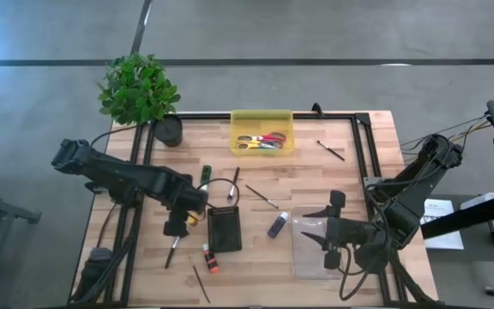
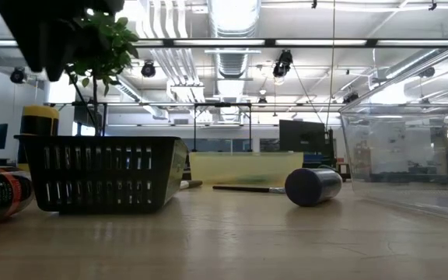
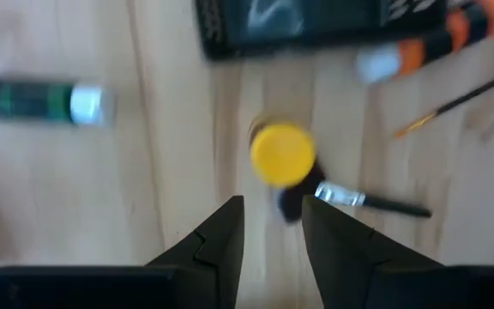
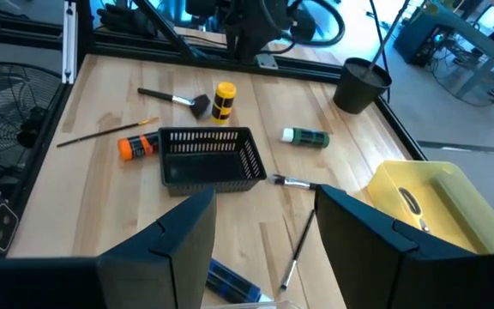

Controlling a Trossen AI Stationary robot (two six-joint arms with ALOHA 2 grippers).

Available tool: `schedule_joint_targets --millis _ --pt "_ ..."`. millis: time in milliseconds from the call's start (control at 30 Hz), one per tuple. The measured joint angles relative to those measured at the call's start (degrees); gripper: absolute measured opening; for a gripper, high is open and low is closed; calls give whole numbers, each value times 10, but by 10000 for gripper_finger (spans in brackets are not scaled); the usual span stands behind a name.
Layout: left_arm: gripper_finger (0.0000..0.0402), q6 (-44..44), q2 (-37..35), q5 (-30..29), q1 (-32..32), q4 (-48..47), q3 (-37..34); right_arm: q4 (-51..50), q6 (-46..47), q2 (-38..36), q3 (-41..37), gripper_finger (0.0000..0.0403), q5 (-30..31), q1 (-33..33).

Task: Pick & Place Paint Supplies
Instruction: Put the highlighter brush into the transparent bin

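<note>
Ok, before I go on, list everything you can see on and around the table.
Thin paintbrushes: four, dark handles, scattered across the table.
Wider brush: one, dark, beside the left gripper.
Yellow tube: one, standing upright under the left gripper.
Green tube: one, lying behind the basket.
Red-orange tube: one, front of the basket.
Purple-blue tube: one, between basket and clear container.
Basket: one, black, centre.
Clear container: one, right front.
Yellow tray: one, back centre, holding scissors.
Potted plant: one, green, back left.
Left gripper: open, above the yellow tube.
Right gripper: open, over the clear container.
</note>
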Motion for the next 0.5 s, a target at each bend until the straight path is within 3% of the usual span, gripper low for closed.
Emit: schedule_joint_targets --millis 233,400,500 --pt "129 37 0 -2 -2 22 7 0 2 0 0 198 -2 0" --pt "129 1 0 109 -9 18 7 0 8 0 -8 198 -6 0" --pt "129 -46 0 141 -26 7 7 0 9 0 -16 198 -6 0"
